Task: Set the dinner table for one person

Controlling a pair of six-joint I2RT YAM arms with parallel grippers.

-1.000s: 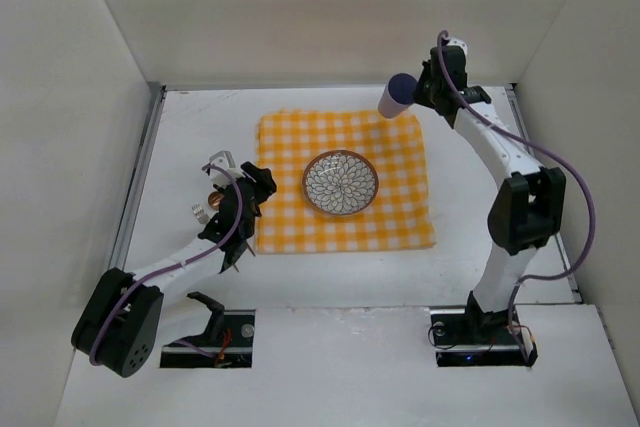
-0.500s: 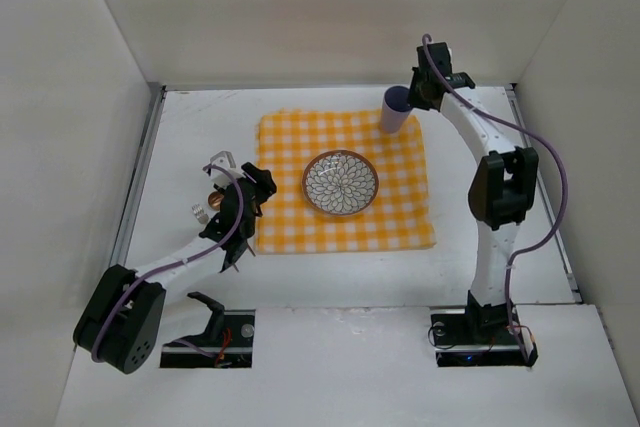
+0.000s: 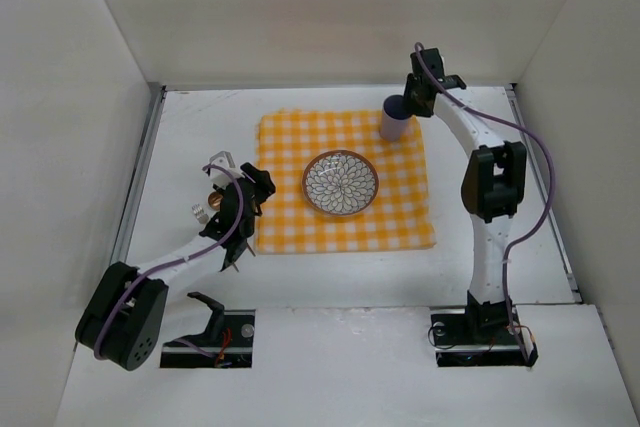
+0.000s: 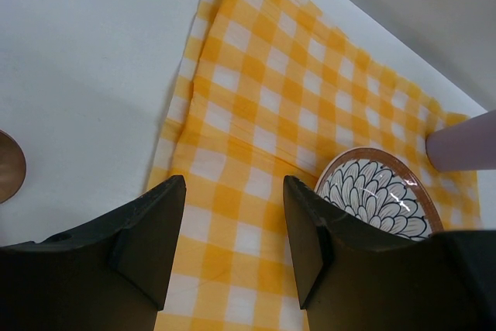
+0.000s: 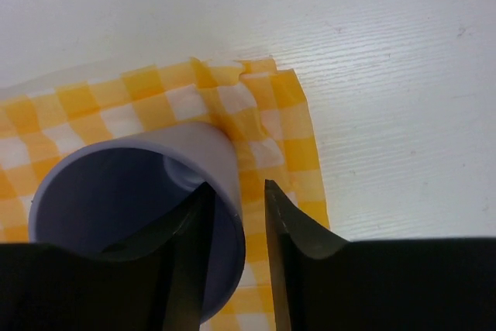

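A lavender cup stands at the far right corner of the yellow-and-white checked cloth on the white dinner table. My right gripper is opening around the cup's wall. In the right wrist view one finger is inside the cup and the other outside it, with the gripper at the rim. A flower-patterned plate sits mid-cloth. My left gripper is open and empty above the cloth's left edge. In the left wrist view it hangs over the cloth, with the plate on the right.
Metal cutlery lies on the table left of the cloth, and a copper-coloured piece shows at the left wrist view's edge. White walls close in the table on three sides. The cloth corner beside the cup is rumpled.
My right arm has swung left and down, bringing the cup from tilted in the air beyond the cloth corner to upright on the corner. The left arm has not moved.
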